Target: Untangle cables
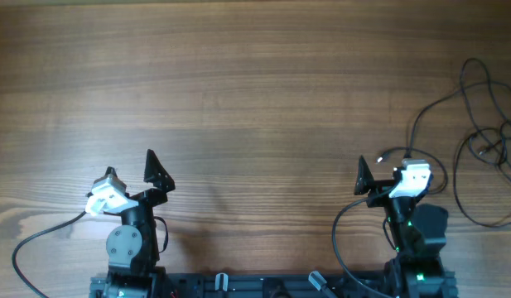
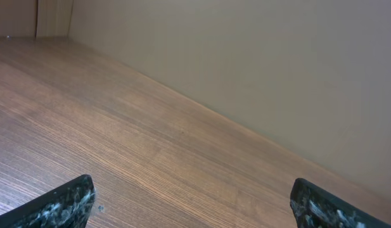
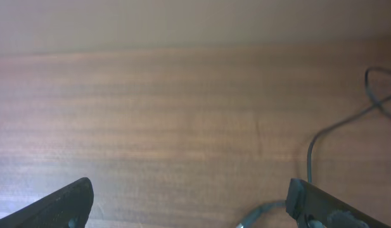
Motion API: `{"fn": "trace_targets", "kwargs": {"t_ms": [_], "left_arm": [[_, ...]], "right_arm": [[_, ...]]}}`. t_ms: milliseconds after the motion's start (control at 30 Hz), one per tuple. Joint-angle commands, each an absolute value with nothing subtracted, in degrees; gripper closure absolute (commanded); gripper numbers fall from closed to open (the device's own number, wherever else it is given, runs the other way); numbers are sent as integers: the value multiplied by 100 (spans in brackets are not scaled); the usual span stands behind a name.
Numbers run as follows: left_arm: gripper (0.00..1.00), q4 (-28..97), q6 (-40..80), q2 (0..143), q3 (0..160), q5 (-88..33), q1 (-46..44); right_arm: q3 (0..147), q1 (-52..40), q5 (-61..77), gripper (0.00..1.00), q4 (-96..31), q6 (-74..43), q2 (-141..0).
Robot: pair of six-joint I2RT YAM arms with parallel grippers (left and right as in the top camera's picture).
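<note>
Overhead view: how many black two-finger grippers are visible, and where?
2. The left gripper is at the lower left; the right gripper is at the lower right, close to the thin black cables.

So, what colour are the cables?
Black; the cables show best in the overhead view.

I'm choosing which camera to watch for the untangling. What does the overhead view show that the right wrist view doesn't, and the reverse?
Only overhead: both arms, the left gripper and right gripper, both open and empty, and most of the cables, bunched loosely at the table's right edge.
Only right wrist: a close look at its own fingers in the bottom corners, plus a pale blurred strip beyond the table's far edge.
Both: the wooden table and some cable; the wrist view catches only a few strands on its right.
</note>
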State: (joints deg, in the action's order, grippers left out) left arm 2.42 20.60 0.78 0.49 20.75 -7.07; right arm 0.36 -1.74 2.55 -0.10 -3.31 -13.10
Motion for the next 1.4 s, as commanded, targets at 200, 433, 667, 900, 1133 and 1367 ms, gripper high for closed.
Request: {"fn": "trace_targets", "kwargs": {"t_ms": [200, 433, 667, 900, 1133, 1367], "left_arm": [[0, 263, 1975, 27, 32, 2108, -733], [0, 263, 1975, 27, 32, 2108, -733], [0, 263, 1975, 27, 32, 2108, -733], [0, 263, 1975, 27, 32, 2108, -733], [0, 263, 1975, 27, 32, 2108, -733], [0, 263, 1975, 27, 32, 2108, -733]], "right_arm": [[30, -180, 250, 0, 294, 228, -16], [30, -180, 263, 0, 14, 285, -21], [30, -180, 261, 1, 12, 287, -21], [30, -180, 261, 0, 10, 290, -21], [30, -180, 261, 0, 10, 287, -21], [30, -180, 263, 0, 10, 290, -21]]}}
